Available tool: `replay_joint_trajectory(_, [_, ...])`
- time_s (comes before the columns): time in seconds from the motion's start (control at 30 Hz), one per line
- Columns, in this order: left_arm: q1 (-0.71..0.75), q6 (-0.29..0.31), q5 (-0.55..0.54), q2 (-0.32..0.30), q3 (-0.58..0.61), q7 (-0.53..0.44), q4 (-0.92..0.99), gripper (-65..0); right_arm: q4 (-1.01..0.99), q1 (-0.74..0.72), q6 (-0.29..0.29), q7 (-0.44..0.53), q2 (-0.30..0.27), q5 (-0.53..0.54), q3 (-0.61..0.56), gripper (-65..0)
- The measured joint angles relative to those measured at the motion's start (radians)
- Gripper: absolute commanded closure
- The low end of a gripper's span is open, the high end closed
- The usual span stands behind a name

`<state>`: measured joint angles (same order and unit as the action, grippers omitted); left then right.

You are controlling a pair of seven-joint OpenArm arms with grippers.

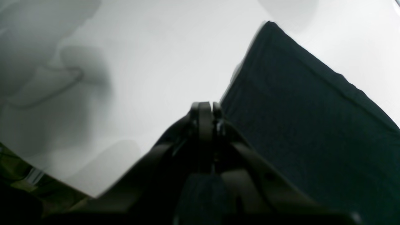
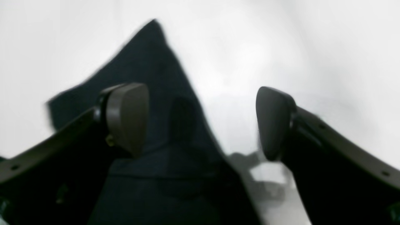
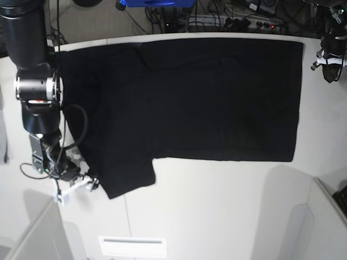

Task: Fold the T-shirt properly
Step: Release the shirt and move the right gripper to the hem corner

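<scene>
- Fingers (image 2: pixel 126 117) of the right gripper (image 2: pixel 200 122) stand wide apart, with nothing between the two pads.
- One pad sits above black cloth in the right wrist view; the other pad is over bare white table (image 2: pixel 312 47).
- Under that open gap runs the edge of the T-shirt (image 3: pixel 195 97), a blurred black corner tapering away from the camera.
- In the base view the right gripper is at the lower left, just beside the sleeve (image 3: pixel 127 176) that sticks out toward the near edge; whether it touches the cloth cannot be told.
- Its arm (image 3: pixel 32 70) rises along the left side of that view, with a loop of cable hanging beside it.
- Fingers of the left gripper (image 1: pixel 206 109) are pressed together, tips meeting, and no cloth shows between them.
- Seen from the left wrist camera, the tips sit just beside a straight hem of the black cloth, over white table surface; contact cannot be judged.
- In the base view the left gripper is at the upper right corner, near the shirt's far corner and apart from it.
- T-shirt itself lies spread flat and plain black across the far half of the table, its long straight edge toward the right of the base view.
- Cables and electronics (image 3: pixel 217 16) crowd the strip behind the table's far edge.
</scene>
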<state>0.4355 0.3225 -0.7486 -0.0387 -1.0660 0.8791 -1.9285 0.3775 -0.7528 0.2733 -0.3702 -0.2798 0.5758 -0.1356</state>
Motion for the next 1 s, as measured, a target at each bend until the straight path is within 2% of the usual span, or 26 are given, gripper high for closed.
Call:
replay_joint_trajectory(0.13, [0.000,0.000,0.000,0.000,0.000,0.000,0.000,0.0,-0.075,-0.013,0.000,0.039,0.020,0.008,-0.100,-50.1])
replay_joint_trajectory(0.17, [0.000,0.000,0.000,0.000,0.000,0.000,0.000,0.0,-0.079,-0.010,0.003,0.064,0.026,0.008,-0.100,-50.1])
replay_joint_trajectory(0.33, [0.000,0.000,0.000,0.000,0.000,0.000,0.000,0.0,-0.077,0.001,0.004,0.076,0.037,0.008,-0.104,-50.0])
replay_joint_trajectory(0.37, [0.000,0.000,0.000,0.000,0.000,0.000,0.000,0.0,-0.077,0.003,0.003,0.084,0.042,0.008,-0.104,-48.9])
replay_joint_trajectory(0.53, [0.003,0.000,0.001,0.000,0.000,0.000,0.001,0.0,-0.067,0.012,0.004,0.085,0.056,0.011,-0.114,-35.0])
replay_joint_trajectory(0.63, [0.006,0.000,0.000,0.000,0.000,0.000,0.002,0.0,-0.064,0.011,0.004,0.090,0.053,0.015,-0.176,-32.7])
replay_joint_trajectory(0.77, [0.006,0.000,0.000,0.000,0.000,0.000,0.002,0.0,-0.064,0.011,0.003,0.095,0.051,0.019,-0.193,-32.3])
replay_joint_trajectory(0.8, [0.005,0.000,0.000,0.000,0.000,0.000,0.002,0.0,-0.064,0.011,0.003,0.095,0.051,0.019,-0.194,-30.2])
replay_joint_trajectory(0.87, [0.003,0.000,0.002,-0.002,0.002,0.001,0.002,-15.6,-0.064,0.011,0.003,0.095,0.051,0.019,-0.194,-21.8])
replay_joint_trajectory(0.93, [-0.003,-0.001,0.008,-0.032,0.016,0.002,0.004,-36.0,-0.065,0.014,0.003,0.094,0.050,0.020,-0.194,-8.3])
replay_joint_trajectory(0.97, [-0.016,0.000,0.007,-0.047,0.021,0.002,0.006,-42.6,-0.065,0.016,0.003,0.092,0.050,0.020,-0.193,-0.9])
replay_joint_trajectory(1.0, [-0.034,-0.001,0.006,-0.063,0.027,-0.004,0.016,-48.5,-0.065,0.017,0.003,0.089,0.051,0.023,-0.193,0.0])
